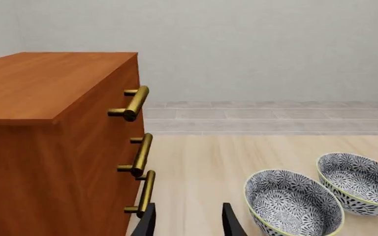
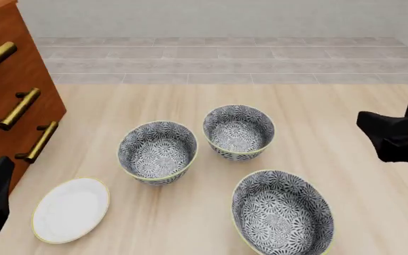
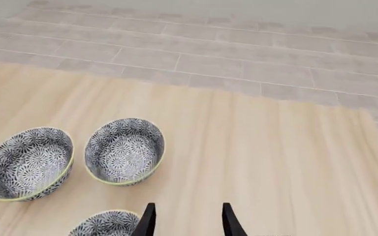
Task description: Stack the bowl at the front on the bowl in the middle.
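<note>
Left gripper (image 1: 187,221) hangs with fingers apart, holding nothing, beside the wooden cabinet (image 2: 6,95). On the table (image 2: 317,117) the bowl in the middle (image 2: 157,152) stands upright; the bowl at the front (image 2: 282,214) sits nearer, apart. Right gripper (image 3: 187,220) is likewise spread, empty.

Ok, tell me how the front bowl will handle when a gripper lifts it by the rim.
The front bowl looks rigid and glazed, so its thin rim may be slippery between narrow fingers. Its deep, wide shape suggests that a one-sided grip would let it tilt. It sits upright on a rounded base, so a nudge would probably slide it rather than tip it.
</note>
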Tool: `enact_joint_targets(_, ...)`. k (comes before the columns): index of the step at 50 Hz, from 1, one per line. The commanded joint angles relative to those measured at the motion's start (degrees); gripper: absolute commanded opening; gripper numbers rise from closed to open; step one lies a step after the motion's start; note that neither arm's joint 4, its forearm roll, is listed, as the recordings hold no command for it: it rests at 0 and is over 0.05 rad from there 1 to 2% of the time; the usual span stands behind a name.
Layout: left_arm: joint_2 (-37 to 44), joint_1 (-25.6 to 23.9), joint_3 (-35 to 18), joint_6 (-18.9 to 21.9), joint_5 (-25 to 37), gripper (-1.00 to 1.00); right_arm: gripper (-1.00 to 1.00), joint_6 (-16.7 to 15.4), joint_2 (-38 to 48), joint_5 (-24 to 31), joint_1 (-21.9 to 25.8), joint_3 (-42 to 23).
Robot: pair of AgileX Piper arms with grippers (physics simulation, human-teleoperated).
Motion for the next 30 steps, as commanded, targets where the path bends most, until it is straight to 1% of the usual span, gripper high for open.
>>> enact_joint_targets(1,-0.1,0.0,0.0,0.0,0.2,1.0,1.0,5.3,12.4,12.1,6.9,-13.7)
enact_joint_targets(2,-0.2,0.0,-0.1,0.1,0.2,1.0,1.0,7.7,13.3,12.9,8.8,-14.0)
enact_joint_targets(3,-0.3,0.0,-0.1,0.1,0.3,1.0,1.0,8.0,14.3,13.4,9.7,-14.4)
enact_joint_targets(5,0.0,0.0,-0.2,0.0,0.2,1.0,1.0,9.9,16.1,14.4,11.0,-15.8)
enact_joint_targets(6,-0.3,0.0,0.0,0.0,0.4,1.0,1.0,10.2,17.3,14.9,10.9,-16.8)
enact_joint_targets(7,-0.6,0.0,0.0,0.1,0.5,1.0,1.0,11.4,18.3,15.2,11.7,-17.3)
enact_joint_targets(8,-0.6,0.0,0.0,0.1,0.5,1.0,1.0,11.1,18.8,15.7,11.6,-17.9)
enact_joint_targets(10,0.1,0.0,-0.2,0.0,0.2,1.0,1.0,11.7,21.3,16.5,10.9,-20.1)
enact_joint_targets(12,-0.1,0.0,-0.2,0.0,0.3,1.0,1.0,10.7,22.5,17.2,9.9,-21.4)
enact_joint_targets(13,-0.5,0.0,-0.1,0.1,0.5,1.0,1.0,8.5,23.7,17.8,9.0,-22.7)
enact_joint_targets(14,-0.6,0.0,-0.1,0.1,0.5,1.0,1.0,9.6,24.4,18.1,9.3,-23.1)
enact_joint_targets(21,-0.1,0.0,-0.1,0.0,0.2,1.0,1.0,8.9,29.5,21.4,9.6,-28.4)
enact_joint_targets(22,-0.1,0.0,0.0,0.0,0.2,1.0,1.0,9.6,29.8,21.7,10.0,-28.7)
enact_joint_targets(23,-0.3,0.0,0.0,0.0,0.3,1.0,1.0,9.4,30.9,22.2,10.5,-29.0)
enact_joint_targets(25,-0.3,0.0,0.0,0.1,0.3,1.0,1.0,10.2,31.9,22.4,11.5,-29.4)
enact_joint_targets(26,-0.3,0.0,0.0,0.1,0.3,1.0,1.0,9.5,32.5,22.6,11.3,-29.6)
enact_joint_targets(30,-0.3,0.0,0.0,0.1,0.3,1.0,1.0,9.3,35.3,23.3,11.1,-31.9)
